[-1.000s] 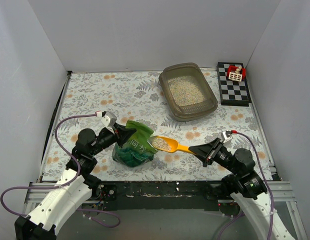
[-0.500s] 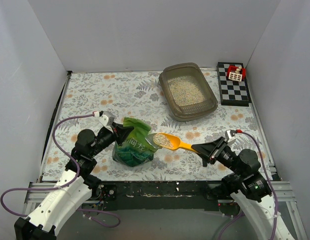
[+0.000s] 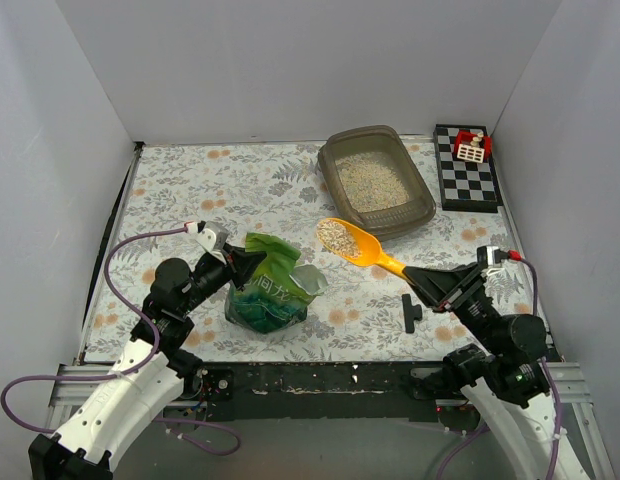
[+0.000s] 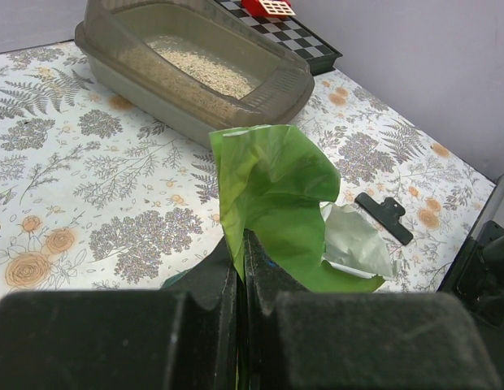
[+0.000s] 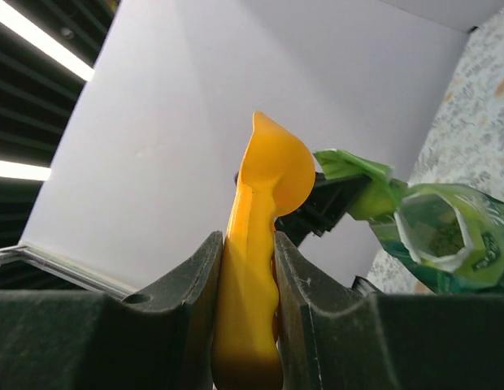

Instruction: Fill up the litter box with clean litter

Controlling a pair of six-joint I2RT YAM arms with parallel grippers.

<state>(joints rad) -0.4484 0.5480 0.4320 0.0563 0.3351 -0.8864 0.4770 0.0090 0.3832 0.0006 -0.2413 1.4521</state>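
The grey-brown litter box (image 3: 422, 212) sits at the back right with pale beige litter (image 3: 372, 184) in it; it also shows in the left wrist view (image 4: 293, 81). My right gripper (image 3: 418, 277) is shut on the handle of a yellow-orange scoop (image 3: 358, 244), also in the right wrist view (image 5: 254, 268). The scoop bowl holds litter (image 3: 337, 236) and hangs between the green bag and the box. My left gripper (image 3: 247, 266) is shut on the top edge of the green foil bag (image 3: 270, 295), pinching it (image 4: 272, 203) upright with its mouth open.
A black clip (image 3: 412, 314) lies on the floral mat near my right arm, also in the left wrist view (image 4: 384, 216). A black-and-white checkered board (image 3: 468, 178) with a small red-and-white toy (image 3: 471, 148) stands right of the box. Grey walls enclose three sides.
My right gripper has lifted the loaded scoop out of the bag mouth and carried it back and to the right, toward the litter box. The left gripper and bag have stayed put.
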